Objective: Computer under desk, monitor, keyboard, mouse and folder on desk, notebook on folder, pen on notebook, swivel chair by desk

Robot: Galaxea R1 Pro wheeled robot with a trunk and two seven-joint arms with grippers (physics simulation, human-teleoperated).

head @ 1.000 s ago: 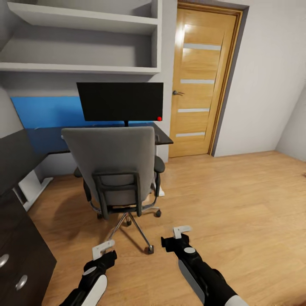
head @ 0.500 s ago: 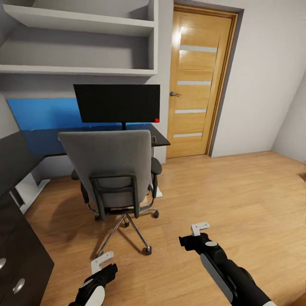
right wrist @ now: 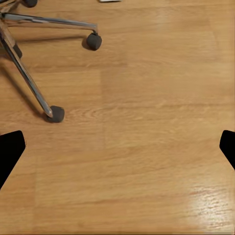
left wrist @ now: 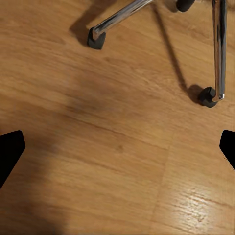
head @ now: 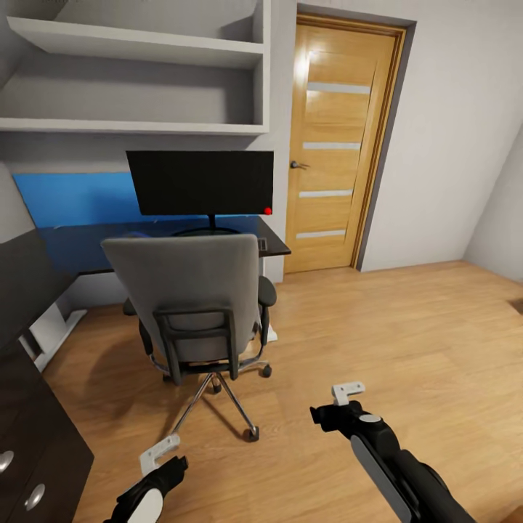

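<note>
The desk (head: 87, 243), a black L-shaped top, runs along the wall beneath grey wall shelves (head: 145, 80) and turns toward the robot, ending in a black drawer unit (head: 33, 465) with round silver knobs. A long blue wall panel (head: 73, 197) sits just behind the desk, and a wooden door (head: 334, 149) stands beside the desk's far end. The swivel chair (head: 192, 301) stands on the wooden floor (head: 378, 341) directly in front of the desk, its grey back turned to the robot and its seat facing the desk, blocking the way to the desktop behind it. The monitor (head: 200, 183) stands upright on the desk beyond the chair, its long axis parallel to the wall, black screen facing the robot, a red dot at its lower corner nearest the door. Both arms hang low on the near side of the chair. The left gripper (left wrist: 117, 147) has its fingertips (left wrist: 11, 149) spread wide over bare floor close to the chair's casters (left wrist: 208, 95); the right gripper (right wrist: 117, 147) is likewise spread, holding nothing.
</note>
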